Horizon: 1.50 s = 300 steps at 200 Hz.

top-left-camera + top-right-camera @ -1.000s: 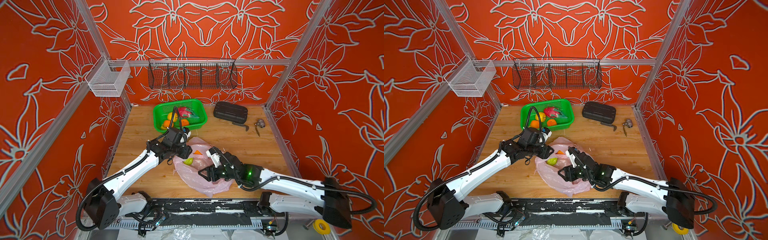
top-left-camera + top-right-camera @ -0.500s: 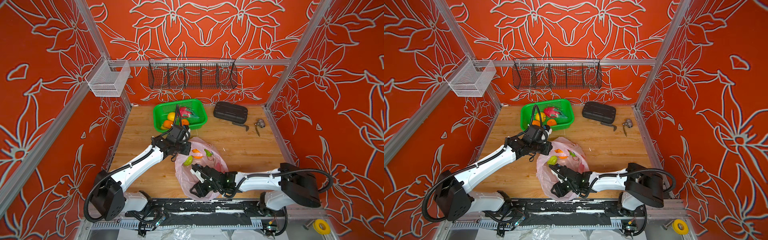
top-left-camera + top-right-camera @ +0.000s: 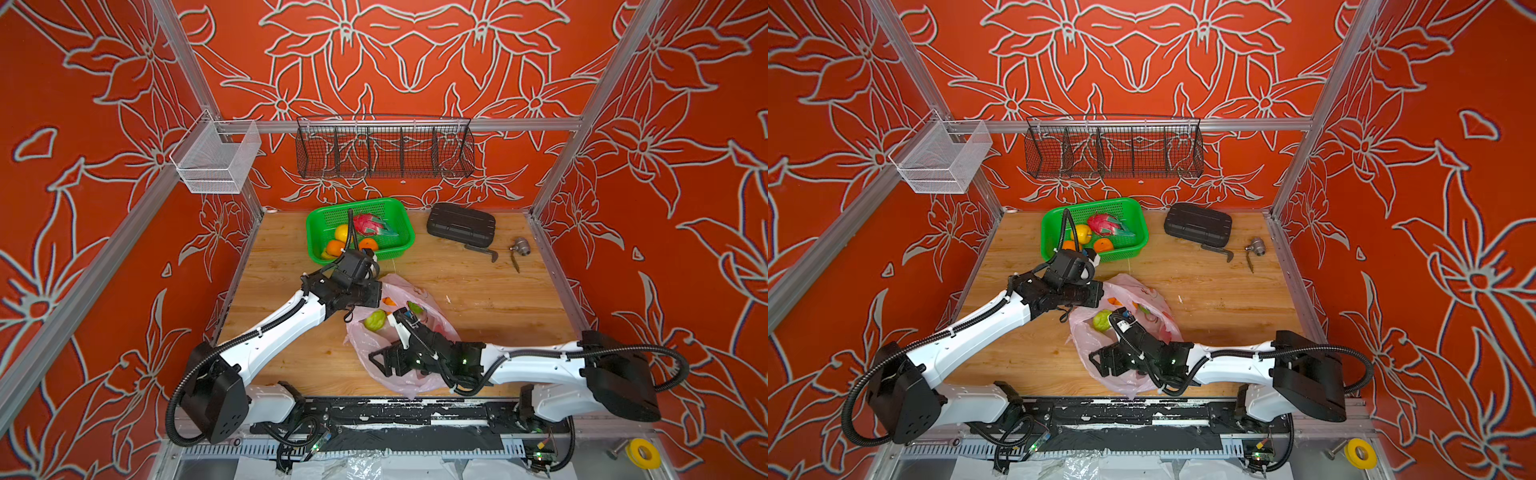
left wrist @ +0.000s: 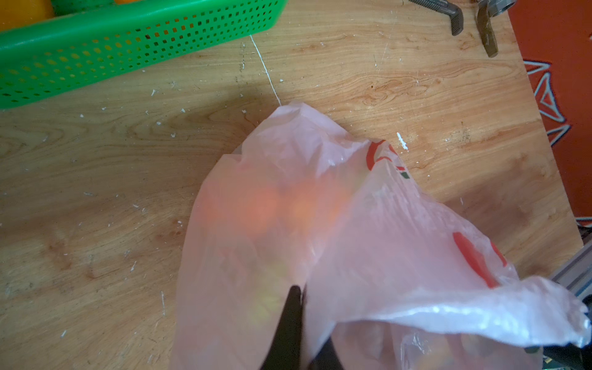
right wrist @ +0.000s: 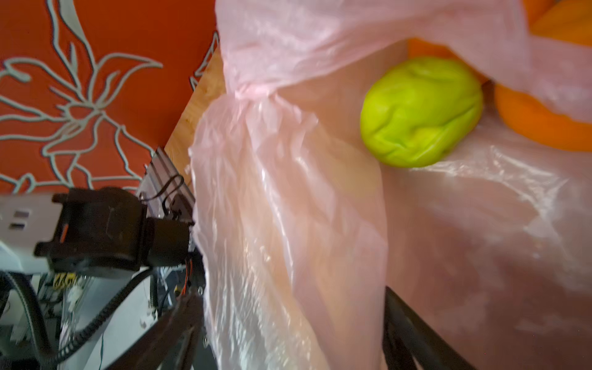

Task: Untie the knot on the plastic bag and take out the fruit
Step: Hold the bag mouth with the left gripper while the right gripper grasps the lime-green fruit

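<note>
Your right arm has swung its shoulder back out to the right since half a second ago, and your right gripper [image 3: 401, 318] now reaches deeper into the open mouth of the plastic bag [image 3: 361, 349]. Its jaws are spread wide with only loose pink film between them, near a green fruit [image 5: 419, 115] that lies against orange fruits [image 5: 538, 121] inside. Your left gripper [image 4: 299, 291] has finished closing: its jaws are pinched tight on the bag's rim, on the side toward the green basket [image 3: 311, 232], and they hold that film raised. You'll find the bag on the wooden table [image 3: 478, 299] near the middle of its front edge. The basket, with more fruit in it, sits at the back edge, left of centre.
</note>
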### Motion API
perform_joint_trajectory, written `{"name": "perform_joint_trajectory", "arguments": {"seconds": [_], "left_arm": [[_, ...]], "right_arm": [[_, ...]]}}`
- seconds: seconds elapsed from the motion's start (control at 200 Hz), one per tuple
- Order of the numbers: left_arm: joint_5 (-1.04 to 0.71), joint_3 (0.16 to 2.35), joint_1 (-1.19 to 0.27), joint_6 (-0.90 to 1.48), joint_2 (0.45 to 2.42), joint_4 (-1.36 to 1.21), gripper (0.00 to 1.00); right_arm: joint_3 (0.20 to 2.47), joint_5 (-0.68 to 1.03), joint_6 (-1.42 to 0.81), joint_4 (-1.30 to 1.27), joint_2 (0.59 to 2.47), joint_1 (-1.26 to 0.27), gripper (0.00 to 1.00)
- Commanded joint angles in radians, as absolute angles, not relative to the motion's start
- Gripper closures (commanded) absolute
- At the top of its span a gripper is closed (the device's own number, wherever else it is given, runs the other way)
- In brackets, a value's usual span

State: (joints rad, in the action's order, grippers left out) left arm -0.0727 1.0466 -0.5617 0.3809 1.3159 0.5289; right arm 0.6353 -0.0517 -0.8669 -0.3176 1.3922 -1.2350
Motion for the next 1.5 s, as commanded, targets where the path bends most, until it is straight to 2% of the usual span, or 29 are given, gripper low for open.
{"name": "perform_joint_trajectory", "arguments": {"seconds": [0.0, 0.295, 0.611, 0.891, 1.116, 1.497], "left_arm": [[-0.077, 1.042, -0.556, 0.410, 1.293, 0.515, 0.93], [-0.092, 1.035, -0.546, 0.439, 1.290, 0.511, 0.94], [-0.132, 1.033, -0.546, 0.442, 1.294, 0.495, 0.94], [-0.138, 1.010, -0.545, 0.448, 1.283, 0.484, 0.94], [-0.120, 0.998, -0.542, 0.438, 1.261, 0.492, 0.94], [-0.112, 1.000, -0.534, 0.434, 1.276, 0.485, 0.95]], "right_arm": [[0.628, -0.219, -1.013, -0.460, 1.434, -1.233, 0.14], [0.638, -0.389, -1.225, -0.546, 1.567, -1.220, 0.14], [0.734, -0.421, -1.241, -0.488, 1.704, -1.160, 0.13], [0.818, -0.437, -1.215, -0.573, 1.850, -1.132, 0.10], [0.809, -0.424, -1.242, -0.653, 1.910, -1.114, 0.27], [0.758, -0.353, -1.154, -0.667, 1.813, -1.113, 0.40]]}}
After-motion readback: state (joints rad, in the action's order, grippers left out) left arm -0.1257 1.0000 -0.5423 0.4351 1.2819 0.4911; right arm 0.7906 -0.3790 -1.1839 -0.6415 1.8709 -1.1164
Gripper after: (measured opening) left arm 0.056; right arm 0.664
